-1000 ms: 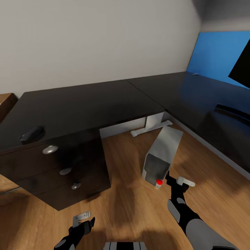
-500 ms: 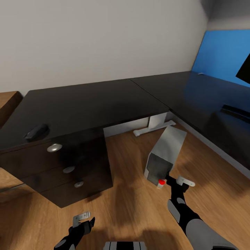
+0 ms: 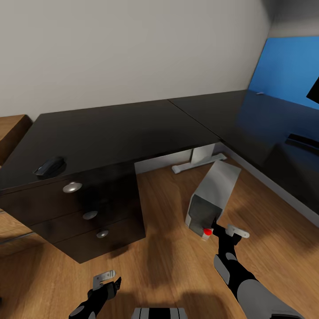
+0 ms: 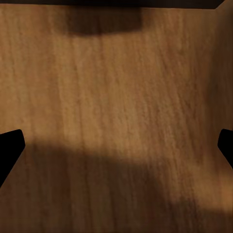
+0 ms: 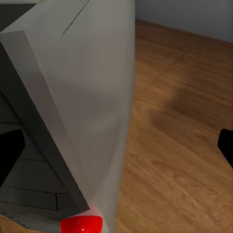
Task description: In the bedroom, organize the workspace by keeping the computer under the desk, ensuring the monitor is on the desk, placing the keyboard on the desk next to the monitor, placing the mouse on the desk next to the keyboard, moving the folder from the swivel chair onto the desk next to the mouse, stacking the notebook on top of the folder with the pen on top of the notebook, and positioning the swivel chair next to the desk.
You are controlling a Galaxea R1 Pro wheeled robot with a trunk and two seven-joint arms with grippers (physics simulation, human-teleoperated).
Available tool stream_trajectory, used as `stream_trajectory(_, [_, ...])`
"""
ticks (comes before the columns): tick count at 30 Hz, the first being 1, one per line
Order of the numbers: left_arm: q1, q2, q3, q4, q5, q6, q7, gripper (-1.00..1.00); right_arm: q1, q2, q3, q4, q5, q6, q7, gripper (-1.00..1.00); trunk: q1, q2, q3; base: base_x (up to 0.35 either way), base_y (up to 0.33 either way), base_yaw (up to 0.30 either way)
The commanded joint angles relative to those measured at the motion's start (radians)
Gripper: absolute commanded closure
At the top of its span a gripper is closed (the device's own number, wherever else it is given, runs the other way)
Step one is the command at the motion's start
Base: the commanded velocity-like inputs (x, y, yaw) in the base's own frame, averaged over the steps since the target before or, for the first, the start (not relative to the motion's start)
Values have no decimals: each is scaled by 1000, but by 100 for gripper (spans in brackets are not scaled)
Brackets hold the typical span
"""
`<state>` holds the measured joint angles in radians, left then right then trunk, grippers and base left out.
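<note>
Risk here sits with the computer [image 3: 212, 195]: it stands on the wooden floor [image 3: 168, 261] in the lower middle of the head frame, in the open bay of the desk [image 3: 119, 128] and not yet beneath the desktop. We judge that a shove from one lower front corner could twist or tip the tower instead of sliding it, since it already looks tilted, and could drive it against the white leg [image 3: 201, 158] behind it.

Our right gripper [image 3: 227, 231] is at the case's lower front corner, right beside the red dot [image 3: 207, 231]. In the right wrist frame its fingers are spread wide at the two side edges, one dark tip crossing the front panel, the grey side wall of the computer [image 5: 92, 107] between them; nothing is clamped.

Our left gripper [image 3: 106, 279] hangs at the lower left over bare floor, fingers apart and empty. The mouse [image 3: 49, 166] lies at the desk's left edge, above the drawers [image 3: 84, 208].
</note>
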<state>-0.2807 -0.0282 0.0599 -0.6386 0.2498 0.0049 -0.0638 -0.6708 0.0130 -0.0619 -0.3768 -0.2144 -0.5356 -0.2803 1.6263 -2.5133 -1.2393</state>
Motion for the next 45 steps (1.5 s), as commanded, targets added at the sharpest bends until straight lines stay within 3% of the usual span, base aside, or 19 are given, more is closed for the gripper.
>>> stream_trajectory(1, [0, -1, 4, 0, 9, 0, -7, -100, -1, 1, -3, -1, 4, -4, 4, -100, 0, 0, -1, 0, 0, 7])
stream_trajectory(11, [0, -1, 4, 0, 9, 0, -7, -100, -1, 1, -1, -1, 4, -6, 4, -100, 0, 0, -1, 0, 0, -11])
stream_trajectory(32, [0, -1, 4, 0, 9, 1, -7, -100, -1, 1, -1, 1, 4, -6, 4, -100, 0, 0, 0, 0, 0, -217])
stream_trajectory(45, [0, 0, 5, 0, 10, 0, -8, -100, -1, 2, -1, 0, 4, -6, 4, -100, 0, 0, 0, 50, 0, -49])
